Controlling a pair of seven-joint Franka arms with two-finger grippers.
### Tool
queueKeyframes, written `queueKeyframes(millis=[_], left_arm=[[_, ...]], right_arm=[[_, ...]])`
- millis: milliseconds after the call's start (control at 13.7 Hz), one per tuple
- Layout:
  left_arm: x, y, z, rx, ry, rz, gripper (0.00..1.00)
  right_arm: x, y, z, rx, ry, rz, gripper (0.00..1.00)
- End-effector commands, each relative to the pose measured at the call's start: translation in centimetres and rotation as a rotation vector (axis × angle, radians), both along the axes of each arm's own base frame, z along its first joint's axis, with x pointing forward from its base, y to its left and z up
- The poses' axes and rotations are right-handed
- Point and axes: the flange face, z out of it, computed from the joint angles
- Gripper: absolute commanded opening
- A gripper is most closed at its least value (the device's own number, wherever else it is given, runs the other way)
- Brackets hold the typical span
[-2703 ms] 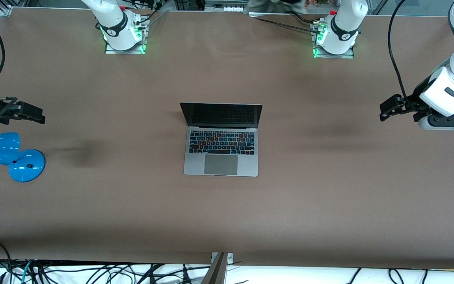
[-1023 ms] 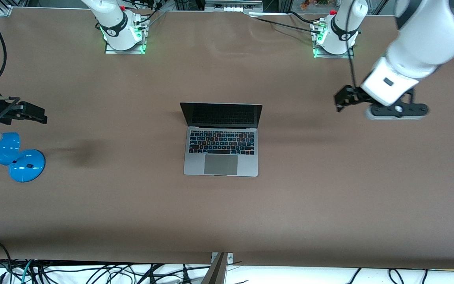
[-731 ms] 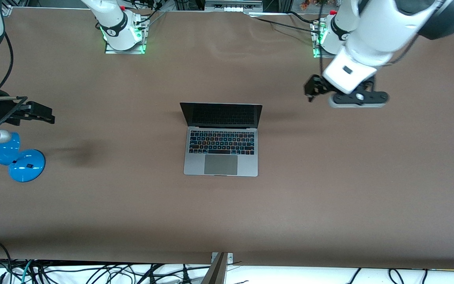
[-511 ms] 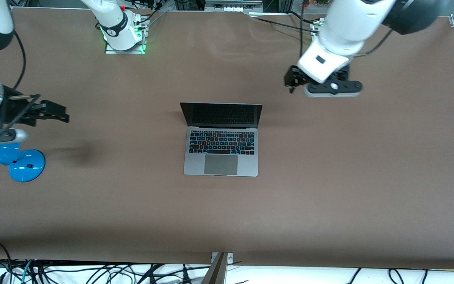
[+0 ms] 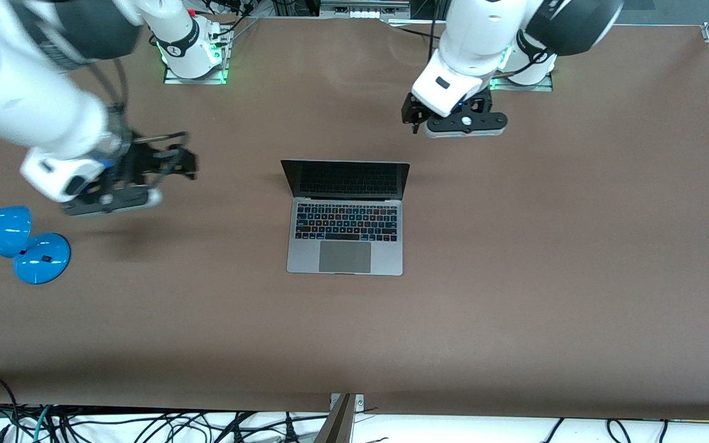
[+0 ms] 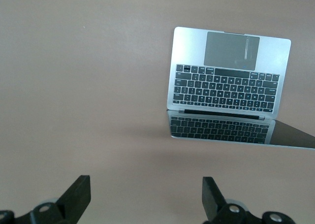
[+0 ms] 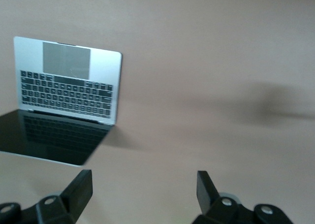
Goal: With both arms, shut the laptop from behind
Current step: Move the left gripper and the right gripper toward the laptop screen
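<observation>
The silver-grey laptop (image 5: 345, 243) stands open in the middle of the brown table, its dark screen (image 5: 346, 178) upright and facing the front camera. It also shows in the left wrist view (image 6: 226, 86) and the right wrist view (image 7: 66, 86). My left gripper (image 5: 413, 117) hangs open and empty over bare table between the laptop's lid and the left arm's base; its fingers (image 6: 78, 197) stand wide apart. My right gripper (image 5: 185, 161) hangs open and empty over bare table beside the laptop, toward the right arm's end; its fingers (image 7: 81, 187) stand wide apart.
A blue desk lamp (image 5: 16, 240) sits at the right arm's end of the table. The two arm bases (image 5: 194, 58) (image 5: 524, 67) stand along the table's edge farthest from the front camera. Cables lie past the table's front edge (image 5: 145, 424).
Both arms have swung in from the table's ends toward the laptop. The left gripper now hangs near the lid's corner, the right gripper has cleared the lamp. The laptop has not moved.
</observation>
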Motion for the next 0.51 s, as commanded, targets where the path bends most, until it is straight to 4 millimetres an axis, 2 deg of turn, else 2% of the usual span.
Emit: queueKeyframes(millis=[0, 219, 438], left_arm=[[-1.0, -0.9, -1.6, 0.021, -0.023, 0.023, 1.00], [-1.8, -1.7, -2.6, 0.019, -0.025, 0.044, 1.00], [-3.0, -2.9, -3.7, 0.019, -0.023, 0.066, 1.00]], right_arm=[[-0.9, 3.0, -1.1, -0.010, 0.017, -0.083, 0.84], [-2.6, 7.9, -3.0, -0.019, 0.065, -0.149, 0.60], [-3.6, 11.1, -5.1, 0.005, 0.132, -0.162, 0.31]])
